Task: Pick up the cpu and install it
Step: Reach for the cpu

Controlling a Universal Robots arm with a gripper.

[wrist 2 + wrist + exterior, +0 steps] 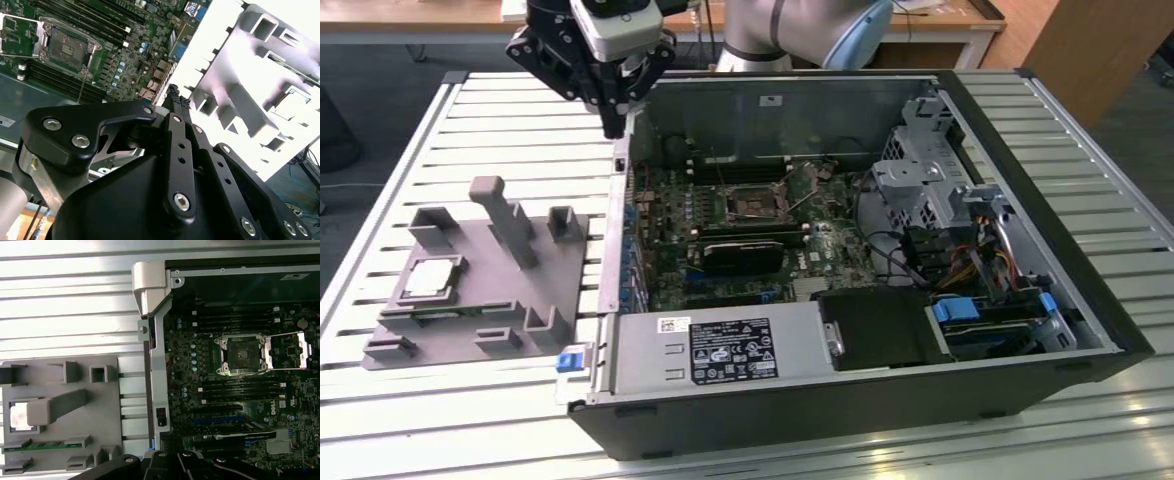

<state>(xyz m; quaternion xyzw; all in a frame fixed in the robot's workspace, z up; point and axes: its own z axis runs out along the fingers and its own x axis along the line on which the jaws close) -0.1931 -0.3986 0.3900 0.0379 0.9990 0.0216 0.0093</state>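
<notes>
The cpu [430, 280], a small silvery square chip, lies flat in a pocket of the grey plastic fixture [467, 290] on the exterior view's left. In the first wrist view the cpu [19, 416] is partly hidden behind an upright post. My gripper [611, 125] hangs above the table at the open case's far left corner, well behind the fixture. Its fingers [175, 100] are shut together with nothing between them. The motherboard socket [754, 205] lies inside the case with its metal frame flipped open, as the first wrist view also shows on the socket [243, 354].
The open computer case [854, 400] lies on its side on a slatted white table [400, 420]. Its thin side wall [616, 230] stands between fixture and motherboard. Memory sticks, cables, a drive cage and a power supply crowd the inside. The fixture carries several upright posts [507, 220].
</notes>
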